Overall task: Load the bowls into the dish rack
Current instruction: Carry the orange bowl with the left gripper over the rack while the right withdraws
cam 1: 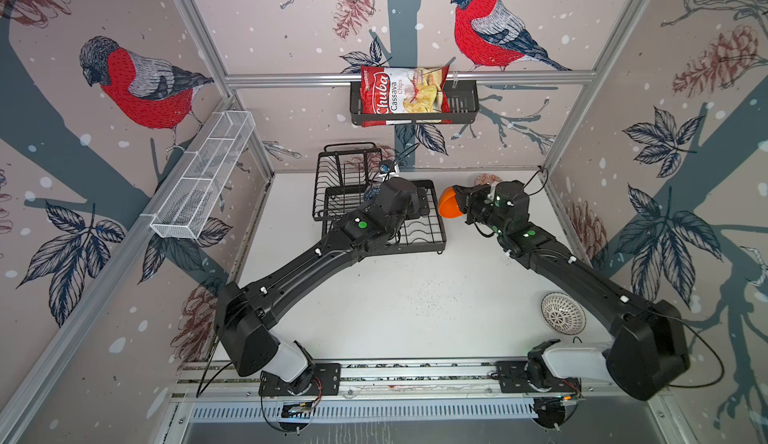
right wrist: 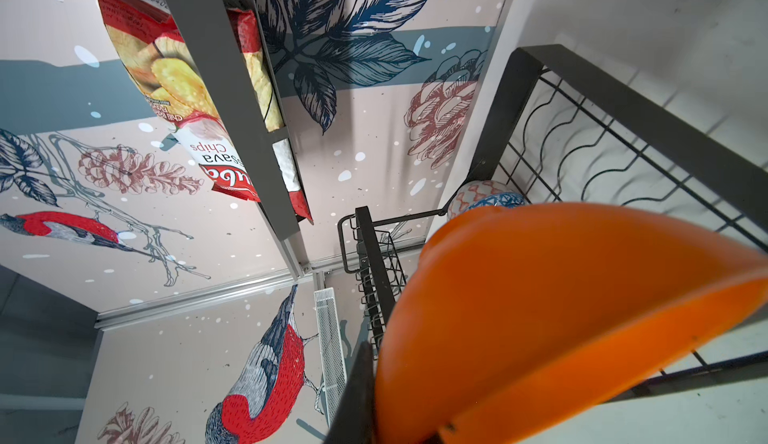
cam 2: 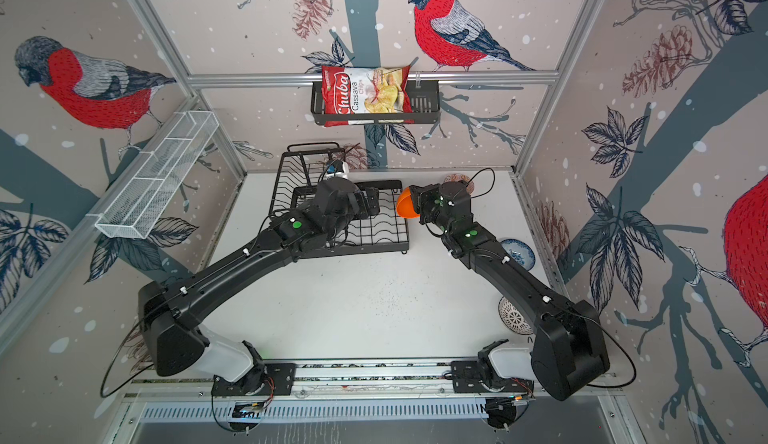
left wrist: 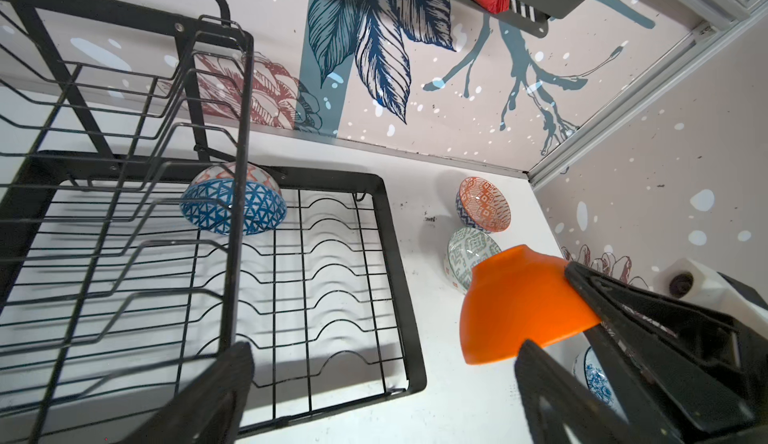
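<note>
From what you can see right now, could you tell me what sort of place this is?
Probably a robot test cell staged as a kitchen: aluminium frame with bird wallpaper, two arms bolted to a rail, a dish rack and bowls.

Both top views look steeply down from above the arm bases toward the back wall, far enough to cover the whole surface (cam 1: pixel 374 304). The left wrist view looks at close range across the dish rack (left wrist: pixel 398 255) toward the right rear corner. The right wrist view faces the left rear corner, the orange bowl (right wrist: pixel 561 317) almost against its lens. Both wrist views share the rack's lower tier and that bowl.
</note>
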